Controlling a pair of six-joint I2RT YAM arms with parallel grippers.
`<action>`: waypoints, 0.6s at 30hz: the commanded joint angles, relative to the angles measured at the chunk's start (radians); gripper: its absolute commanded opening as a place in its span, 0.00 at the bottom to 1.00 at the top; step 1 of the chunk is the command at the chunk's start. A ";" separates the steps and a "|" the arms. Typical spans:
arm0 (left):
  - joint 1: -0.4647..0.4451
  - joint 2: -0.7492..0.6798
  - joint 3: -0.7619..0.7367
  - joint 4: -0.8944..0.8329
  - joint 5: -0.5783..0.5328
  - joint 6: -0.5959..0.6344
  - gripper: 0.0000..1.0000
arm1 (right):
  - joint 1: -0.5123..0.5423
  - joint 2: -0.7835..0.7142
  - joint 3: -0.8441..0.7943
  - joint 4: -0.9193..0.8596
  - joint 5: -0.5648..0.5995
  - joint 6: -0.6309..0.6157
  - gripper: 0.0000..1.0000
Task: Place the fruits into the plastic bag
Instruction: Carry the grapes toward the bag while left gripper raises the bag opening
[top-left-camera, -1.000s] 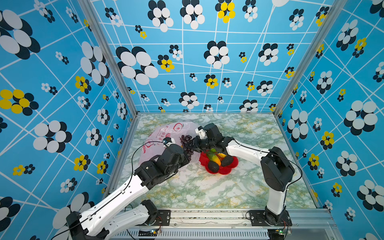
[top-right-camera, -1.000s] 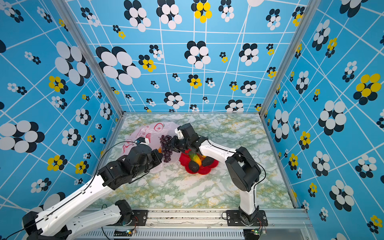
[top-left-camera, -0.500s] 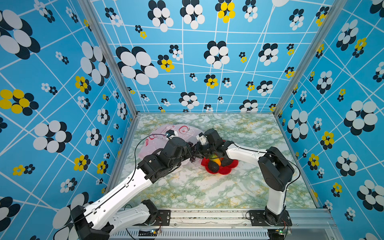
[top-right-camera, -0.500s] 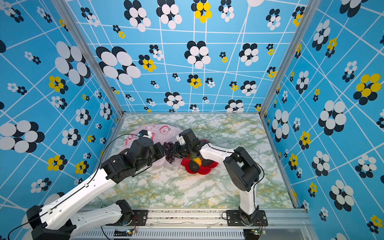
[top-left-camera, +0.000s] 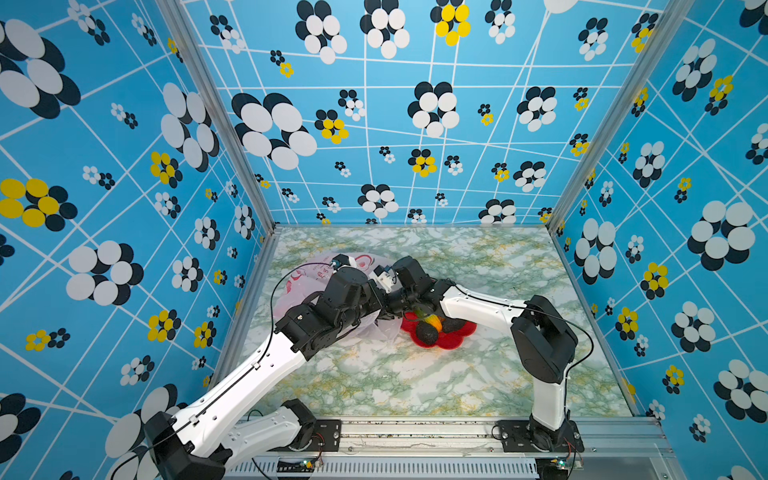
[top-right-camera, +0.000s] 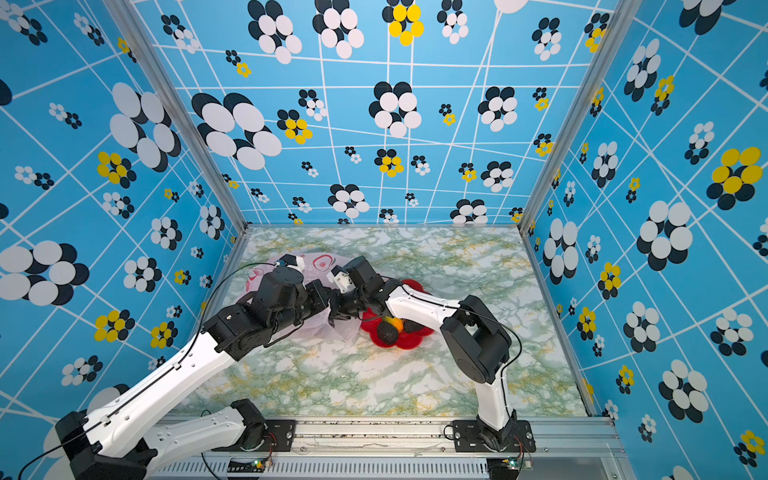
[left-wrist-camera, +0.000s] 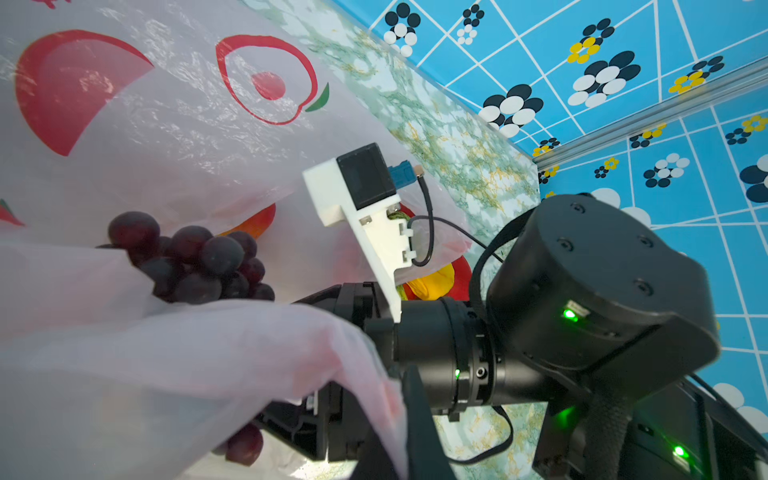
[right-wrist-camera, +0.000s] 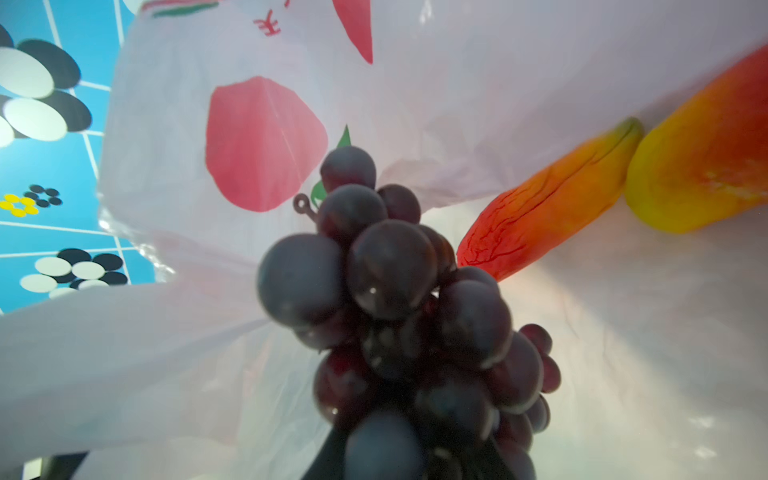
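Observation:
The plastic bag (top-left-camera: 297, 286) lies at the left of the table, pale pink with red fruit prints. My left gripper (left-wrist-camera: 395, 424) is shut on its upper edge and holds the mouth lifted. My right gripper (right-wrist-camera: 399, 453) reaches into that mouth, holding the dark purple grape bunch (right-wrist-camera: 395, 299), which hides its fingers. The bunch (left-wrist-camera: 199, 266) hangs between the bag's two sheets. An orange-red oblong fruit (right-wrist-camera: 548, 199) and a red-yellow mango (right-wrist-camera: 706, 166) lie deeper in the bag. In both top views the two wrists meet over the bag and cover the grapes.
A red flower-shaped dish (top-left-camera: 457, 340) stands just right of the bag, holding a dark avocado (top-left-camera: 427, 332), a yellow-orange fruit (top-left-camera: 433, 320) and another dark fruit. The right forearm (top-left-camera: 478, 305) spans above it. Patterned walls close in three sides.
My right gripper has carried the grape bunch leftward from beside the dish into the bag's mouth. My left arm has moved only a little, still holding the bag's edge.

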 joint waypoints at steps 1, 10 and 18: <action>0.016 -0.031 -0.006 0.037 0.049 0.035 0.00 | 0.008 0.059 0.073 -0.190 0.020 -0.106 0.30; 0.013 -0.164 -0.094 0.055 0.083 0.022 0.00 | 0.003 0.150 0.259 -0.494 0.297 -0.119 0.31; -0.008 -0.291 -0.204 0.035 0.131 -0.016 0.00 | -0.047 0.149 0.366 -0.556 0.452 -0.062 0.32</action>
